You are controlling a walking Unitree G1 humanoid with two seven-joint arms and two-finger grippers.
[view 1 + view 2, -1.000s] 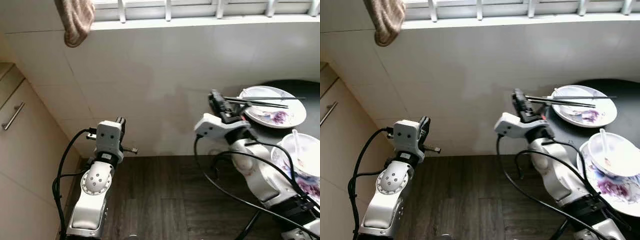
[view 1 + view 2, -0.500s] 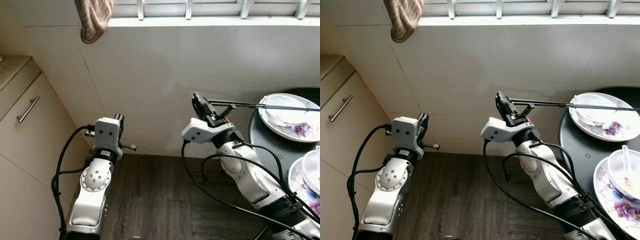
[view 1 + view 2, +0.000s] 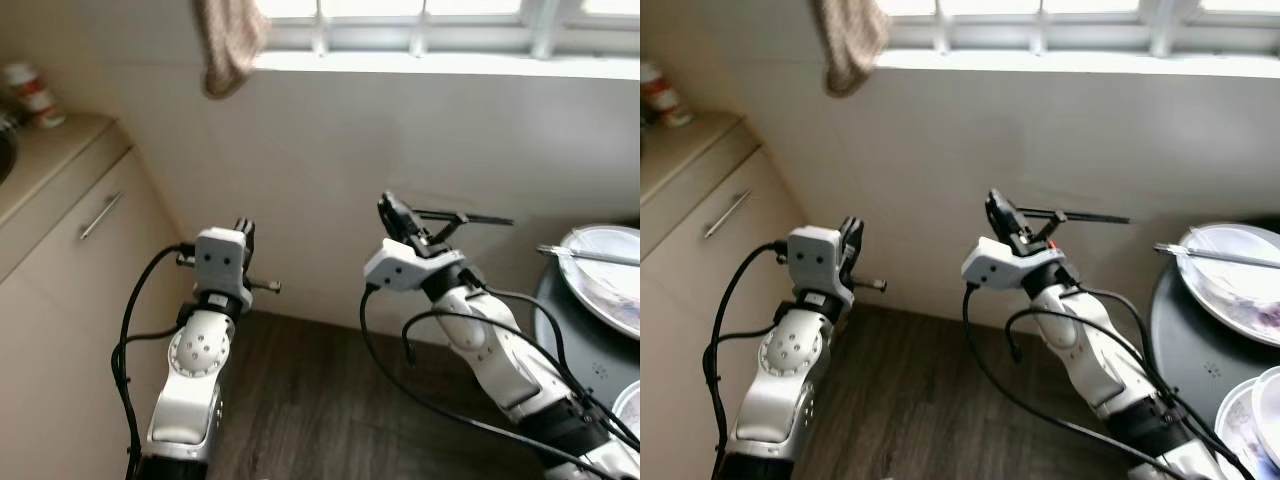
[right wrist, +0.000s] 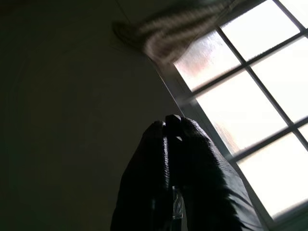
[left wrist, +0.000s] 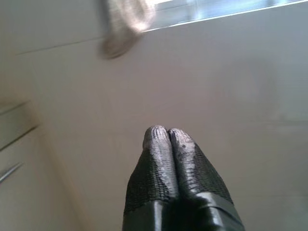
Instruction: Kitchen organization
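Note:
My right gripper [image 3: 392,211] is raised in front of the white wall and shut on a pair of thin black chopsticks [image 3: 476,217], which stick out level towards the right. In the right wrist view their dark end [image 4: 172,119] sits pinched between the fingertips. A white patterned plate [image 3: 612,284] lies on the round black table [image 3: 572,345] at the far right, with a thin utensil [image 3: 590,256] resting across it. My left gripper [image 3: 243,229] is held up at the left, shut with nothing in it, its fingertips [image 5: 157,134] pressed together.
A beige cabinet with a metal handle [image 3: 101,214] and a countertop jar [image 3: 33,93] stand at the left. A brown cloth [image 3: 232,42] hangs from the window sill. Another patterned dish [image 3: 1252,424] sits at the table's near edge. Dark wood floor lies below.
The whole view has swung left: the cabinet has come in and the table has slid to the right edge. My right gripper has carried the chopsticks away from the plate.

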